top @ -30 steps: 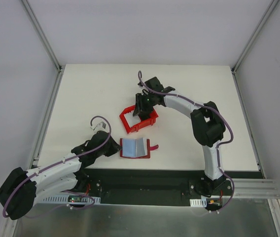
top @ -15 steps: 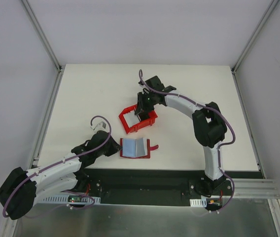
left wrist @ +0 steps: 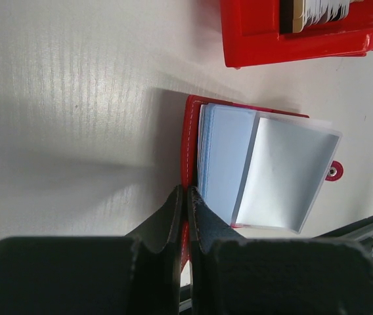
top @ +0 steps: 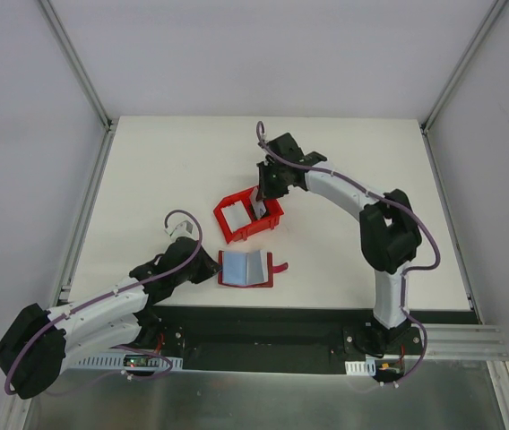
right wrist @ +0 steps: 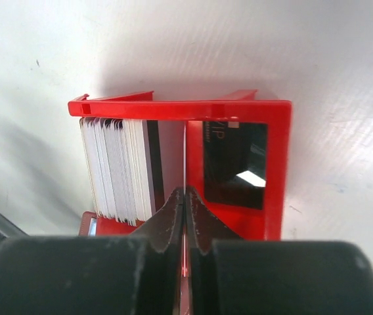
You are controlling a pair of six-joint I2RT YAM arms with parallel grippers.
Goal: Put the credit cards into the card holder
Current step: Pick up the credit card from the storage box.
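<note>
The card holder [top: 245, 269] lies open near the table's front, its pale slots [left wrist: 285, 170] facing up and its snap tab [left wrist: 333, 172] to the right. My left gripper [top: 208, 269] is shut on the holder's red left cover edge [left wrist: 188, 144]. A stack of credit cards [right wrist: 117, 167] stands on edge in the bright red bin [top: 229, 219]. My right gripper [right wrist: 185, 191] is over the bin, shut on one thin card [right wrist: 184, 157] seen edge-on, apart from the stack. That card shows pale below the right gripper [top: 259, 202] in the top view.
A small black card [right wrist: 236, 164] lies inside the red bin [right wrist: 278, 170], right of the gripped card. The bin stands just behind the holder, its open side toward the front left. Metal frame rails border the white table on both sides.
The right gripper's jaws have closed onto one card in the bin and the wrist has shifted slightly right. The left arm and the card holder have not moved.
</note>
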